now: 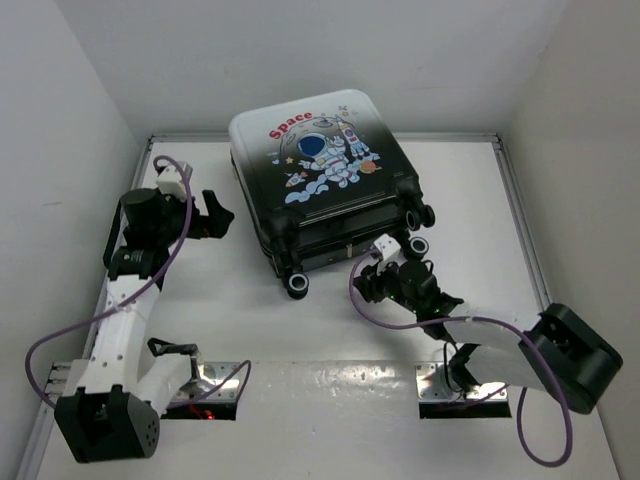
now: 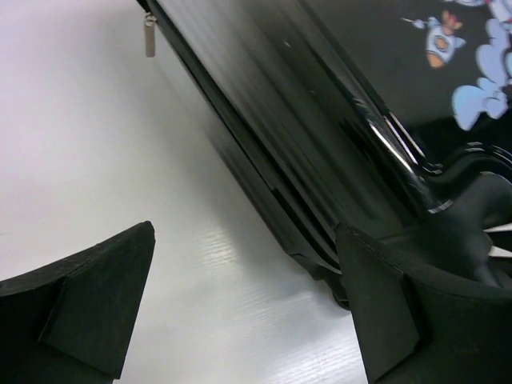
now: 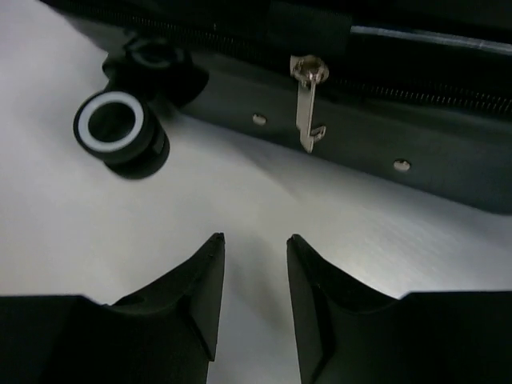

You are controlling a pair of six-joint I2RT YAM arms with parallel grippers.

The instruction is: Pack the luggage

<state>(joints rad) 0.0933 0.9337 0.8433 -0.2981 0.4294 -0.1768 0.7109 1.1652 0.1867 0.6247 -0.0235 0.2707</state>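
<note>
White walls (image 1: 80, 100) box your table (image 1: 330, 330) on the left, the back and the right, so only the lower edge of the overhead view, where the arm bases sit, is unwalled. You have the suitcase (image 1: 310, 170) lying flat and closed in the upper centre of that view, astronaut print up. Its far end reaches the table's back edge and its wheeled end faces the bases. Your left gripper (image 1: 222, 216) sits just beside the suitcase's left side, in the strip between it and the left wall. Its fingers (image 2: 96, 296) are spread wide with only bare table between them, and a zipper pull (image 2: 150, 36) shows at the upper left of its wrist view. Your right gripper (image 1: 370, 275) is low over the table just off the wheeled end. Its fingers (image 3: 192, 288) are drawn in to a narrow gap and clamp on nothing. Ahead of them, apart from the tips, a second zipper pull (image 3: 306, 108) hangs from the suitcase's edge, and a wheel (image 3: 118, 128) stands at the upper left of that view. You have bare table right of the suitcase and between it and the bases.
</note>
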